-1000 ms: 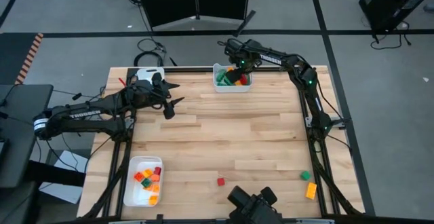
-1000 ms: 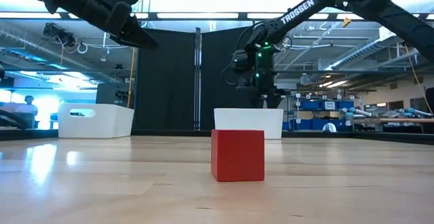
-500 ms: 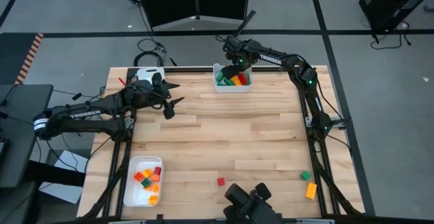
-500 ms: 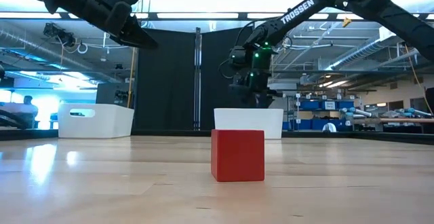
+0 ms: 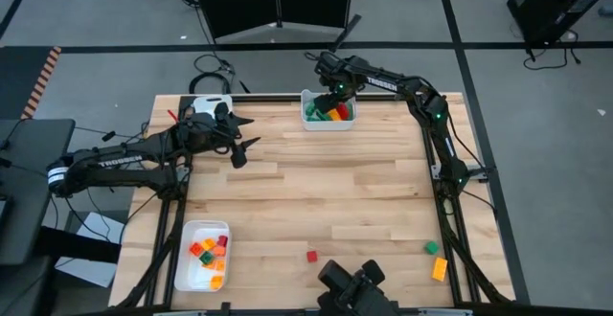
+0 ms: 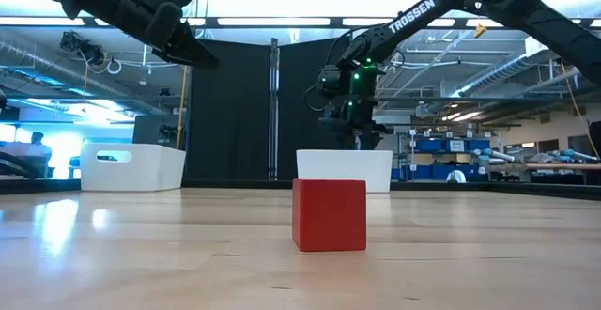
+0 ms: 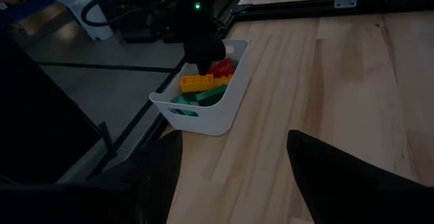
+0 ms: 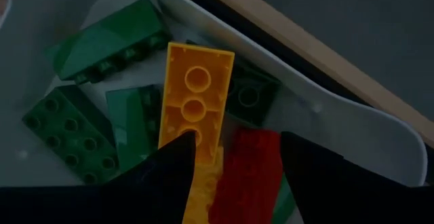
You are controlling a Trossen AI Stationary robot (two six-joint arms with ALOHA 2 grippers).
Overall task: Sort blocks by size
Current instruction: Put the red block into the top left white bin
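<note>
A white tray (image 5: 308,123) at the table's far edge holds green blocks (image 8: 64,125), a long orange-yellow block (image 8: 193,91) and a red block (image 8: 254,163). My right gripper (image 8: 237,139) hangs open just above them, pointing down (image 5: 330,94). Whether its fingers touch the blocks does not show. A red block (image 5: 311,256) rests on the table near the front edge (image 6: 329,214). A green block (image 5: 431,248) and an orange block (image 5: 440,269) lie at the near right. My left gripper (image 5: 251,132) hovers open over the far left of the table, with nothing between its fingers (image 7: 234,139).
A second white tray (image 5: 187,232) at the near left holds several small red, orange and green blocks. Another white tray (image 6: 131,166) stands at the far left, behind my left arm. A dark camera (image 5: 350,287) sits at the near edge. Bare wood (image 5: 335,182) fills the middle.
My right gripper has tipped a little at the wrist over the far tray and shifted slightly toward the far edge. The yellow and red blocks it covered now show from above. Its fingers stay equally far apart.
</note>
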